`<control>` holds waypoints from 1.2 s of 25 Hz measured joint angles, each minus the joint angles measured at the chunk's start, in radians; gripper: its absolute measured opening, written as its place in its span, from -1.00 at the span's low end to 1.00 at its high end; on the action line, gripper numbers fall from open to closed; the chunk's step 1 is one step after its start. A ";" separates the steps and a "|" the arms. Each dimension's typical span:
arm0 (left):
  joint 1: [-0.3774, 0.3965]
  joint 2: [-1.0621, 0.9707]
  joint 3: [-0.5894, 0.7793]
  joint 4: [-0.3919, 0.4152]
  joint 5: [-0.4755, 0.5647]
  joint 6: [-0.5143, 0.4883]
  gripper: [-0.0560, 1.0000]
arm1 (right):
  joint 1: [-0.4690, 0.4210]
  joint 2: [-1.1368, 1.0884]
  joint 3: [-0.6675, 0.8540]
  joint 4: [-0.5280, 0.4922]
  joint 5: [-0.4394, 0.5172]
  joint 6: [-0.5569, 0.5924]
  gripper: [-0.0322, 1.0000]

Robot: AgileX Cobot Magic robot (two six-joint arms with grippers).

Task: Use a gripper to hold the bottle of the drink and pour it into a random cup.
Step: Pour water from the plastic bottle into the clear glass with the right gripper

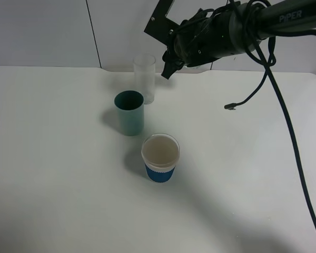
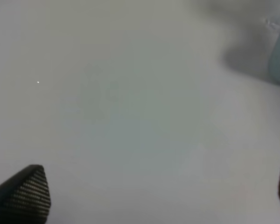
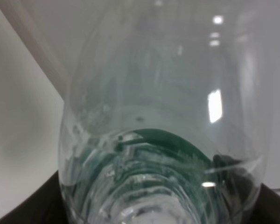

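We read "PiPER" on the right arm (image 1: 284,18). The right gripper (image 1: 171,60), just beside the rim of the clear glass (image 1: 144,79), is clamped on the green-labelled bottle (image 3: 163,140); the left gripper (image 2: 154,198) has its jaws apart.

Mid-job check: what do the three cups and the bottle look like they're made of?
Tall cup: clear glass or hard plastic, unclear which; the wall shows through it.
Teal cup: opaque, matte, probably plastic.
Blue-sleeved cup: likely paper; white rolled rim, matte sleeve.
Bottle: thin clear plastic, it seems; moulded ridges, glossy highlights, green label showing through.
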 joint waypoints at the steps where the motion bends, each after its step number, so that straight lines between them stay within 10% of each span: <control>1: 0.000 0.000 0.000 0.000 0.000 0.000 0.99 | 0.000 0.000 0.000 -0.001 0.009 -0.017 0.14; 30: 0.000 0.000 0.000 0.000 0.000 0.000 0.99 | 0.060 0.086 -0.005 -0.058 0.137 -0.111 0.14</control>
